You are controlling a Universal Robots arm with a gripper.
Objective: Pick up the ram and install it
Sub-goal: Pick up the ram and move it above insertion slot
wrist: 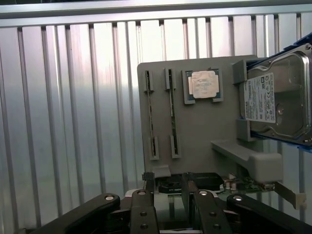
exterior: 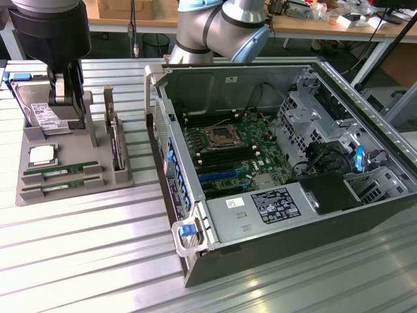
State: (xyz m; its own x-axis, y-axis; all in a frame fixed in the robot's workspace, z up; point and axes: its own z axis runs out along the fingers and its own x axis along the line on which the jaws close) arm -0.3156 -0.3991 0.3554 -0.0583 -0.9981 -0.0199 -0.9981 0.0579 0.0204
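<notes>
Gripper (exterior: pixel 67 114) hangs open, apparently empty, over the tray (exterior: pixel 78 150) at the exterior view's upper left; ram (exterior: pixel 62 170) lies slotted there.

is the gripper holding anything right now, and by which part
Nothing is held: the gripper is open above the gray tray, and both ram sticks lie in its slots.

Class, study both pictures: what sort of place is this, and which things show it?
Probably a robotics lab set up for computer assembly: a robot arm over a ribbed metal table, an open computer case, and a grey tray holding ram and a hard drive.
</notes>
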